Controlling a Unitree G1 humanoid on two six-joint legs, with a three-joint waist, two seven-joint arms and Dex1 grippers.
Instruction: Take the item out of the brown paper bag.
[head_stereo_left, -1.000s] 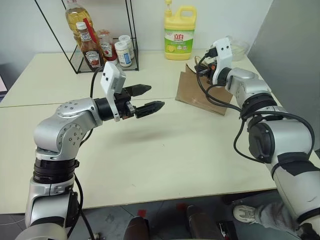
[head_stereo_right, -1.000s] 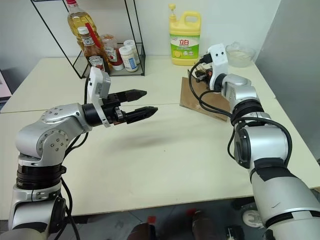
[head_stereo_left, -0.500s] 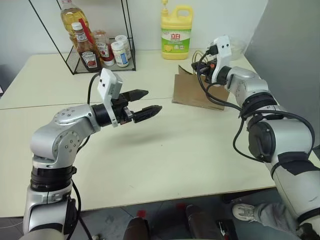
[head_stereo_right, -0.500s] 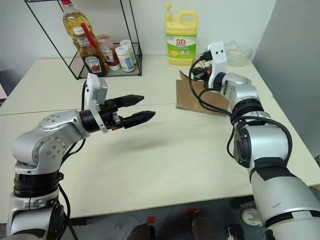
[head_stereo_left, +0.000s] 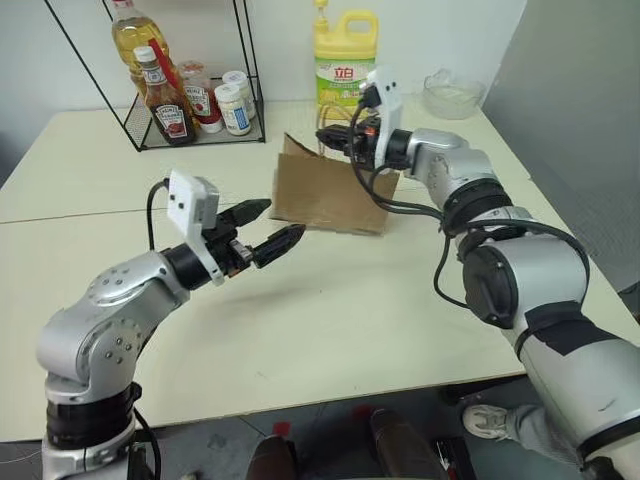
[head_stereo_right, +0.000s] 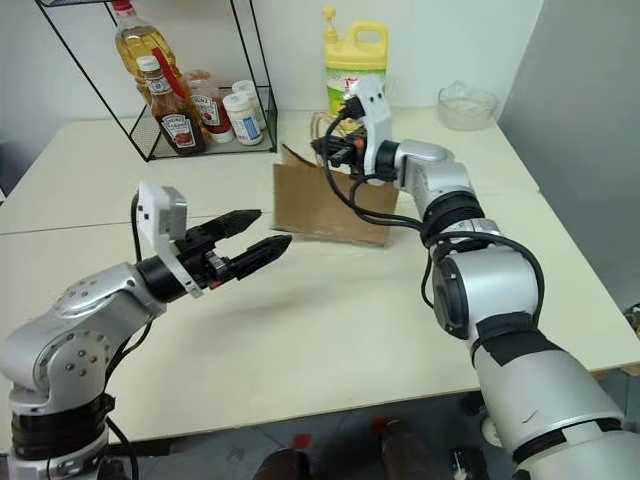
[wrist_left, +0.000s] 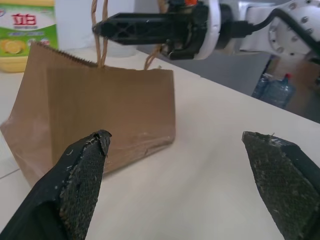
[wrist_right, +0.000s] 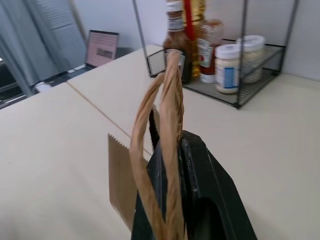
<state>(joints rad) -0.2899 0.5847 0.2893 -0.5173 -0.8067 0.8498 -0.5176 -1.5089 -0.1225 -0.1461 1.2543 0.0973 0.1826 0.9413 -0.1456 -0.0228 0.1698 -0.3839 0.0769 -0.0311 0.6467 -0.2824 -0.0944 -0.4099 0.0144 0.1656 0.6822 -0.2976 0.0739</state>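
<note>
Cream bench (head_stereo_left: 330, 320) carries the brown paper bag (head_stereo_left: 325, 190), upright, mouth upward; the right end effector (head_stereo_left: 335, 137) is clenched on its cord handles (wrist_right: 167, 150) just above the bag; the left end effector (head_stereo_left: 268, 228), fingers spread wide and grasping nothing, points level at the bag's side from near; the item is hidden, presumably inside the bag; I judge the free left one must enter from above.

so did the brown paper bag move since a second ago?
Yes. The brown paper bag has been dragged to the robot's left by the right gripper, shut on its handles. It was right of the yellow jug; now it sits in front of it.
</note>
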